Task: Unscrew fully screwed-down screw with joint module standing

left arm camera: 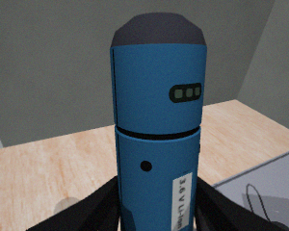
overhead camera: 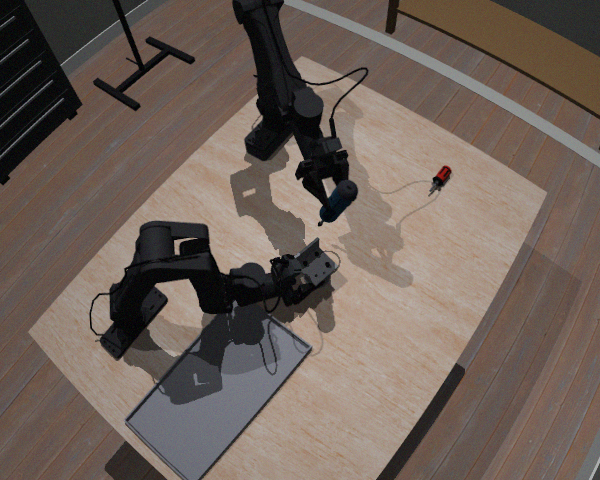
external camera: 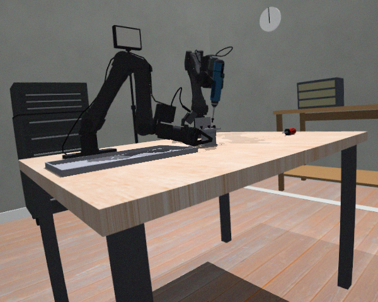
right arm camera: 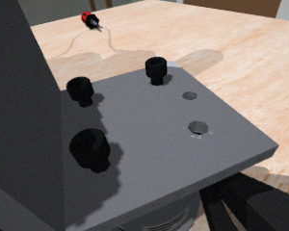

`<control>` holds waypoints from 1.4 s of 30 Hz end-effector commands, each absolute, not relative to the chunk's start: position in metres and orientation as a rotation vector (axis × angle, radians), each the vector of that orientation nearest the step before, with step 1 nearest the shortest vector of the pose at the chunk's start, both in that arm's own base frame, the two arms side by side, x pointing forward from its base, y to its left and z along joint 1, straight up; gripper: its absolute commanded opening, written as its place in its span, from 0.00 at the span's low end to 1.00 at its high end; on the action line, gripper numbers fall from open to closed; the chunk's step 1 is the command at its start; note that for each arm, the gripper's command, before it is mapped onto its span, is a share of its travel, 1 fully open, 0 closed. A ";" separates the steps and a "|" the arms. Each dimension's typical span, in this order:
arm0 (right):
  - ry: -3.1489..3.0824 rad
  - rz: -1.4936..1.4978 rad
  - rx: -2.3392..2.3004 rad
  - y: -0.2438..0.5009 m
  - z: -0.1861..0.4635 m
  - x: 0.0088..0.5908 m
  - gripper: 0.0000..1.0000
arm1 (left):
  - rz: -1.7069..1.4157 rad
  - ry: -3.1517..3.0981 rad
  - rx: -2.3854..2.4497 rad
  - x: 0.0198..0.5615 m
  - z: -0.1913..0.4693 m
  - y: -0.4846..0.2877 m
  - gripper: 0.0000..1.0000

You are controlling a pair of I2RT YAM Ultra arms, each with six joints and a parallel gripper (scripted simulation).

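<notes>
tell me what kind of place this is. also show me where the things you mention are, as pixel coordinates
Probably a workshop or small robotics lab: there's a tall dark drawer cabinet (overhead camera: 26, 98) (external camera: 52, 113), a wooden bench (overhead camera: 496, 43) (external camera: 332, 107) by the wall, and an electric screwdriver (overhead camera: 338, 201) (external camera: 217, 81) (left arm camera: 159, 111) held by a robot arm over the work table.
</notes>
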State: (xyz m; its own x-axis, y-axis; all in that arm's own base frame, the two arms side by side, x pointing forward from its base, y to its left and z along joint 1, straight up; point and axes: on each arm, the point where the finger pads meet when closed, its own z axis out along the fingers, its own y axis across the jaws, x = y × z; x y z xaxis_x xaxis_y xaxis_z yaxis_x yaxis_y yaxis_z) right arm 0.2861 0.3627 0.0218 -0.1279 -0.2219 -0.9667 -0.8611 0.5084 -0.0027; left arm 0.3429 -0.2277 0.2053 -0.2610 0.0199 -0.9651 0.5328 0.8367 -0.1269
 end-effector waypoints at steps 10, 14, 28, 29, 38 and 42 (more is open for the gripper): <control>1.643 0.720 -0.935 0.364 0.024 0.287 0.59 | -0.524 1.771 0.307 0.370 0.231 -0.215 0.42; 1.643 0.720 -0.935 0.364 0.024 0.287 0.59 | -0.508 1.830 0.264 0.375 0.223 -0.203 0.42; 1.643 0.720 -0.935 0.364 0.024 0.287 0.59 | -0.480 1.937 0.161 0.392 0.203 -0.181 0.42; 1.643 0.720 -0.935 0.364 0.024 0.287 0.59 | -0.472 1.963 0.149 0.393 0.198 -0.178 0.42; 1.643 0.720 -0.935 0.364 0.024 0.287 0.59 | -0.466 1.979 0.059 0.402 0.206 -0.159 0.42; 1.643 0.720 -0.935 0.364 0.024 0.287 0.59 | -0.466 1.989 0.047 0.403 0.205 -0.157 0.42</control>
State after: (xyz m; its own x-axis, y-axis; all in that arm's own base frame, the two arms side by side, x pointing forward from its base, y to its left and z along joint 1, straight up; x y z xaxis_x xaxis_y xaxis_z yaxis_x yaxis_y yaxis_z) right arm 0.2861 0.3627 0.0218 -0.1279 -0.2219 -0.9667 -0.8611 0.5084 -0.0027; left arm 0.3860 -0.1566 0.1543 -0.5571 -0.1051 -0.8238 0.2226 0.9368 -0.2701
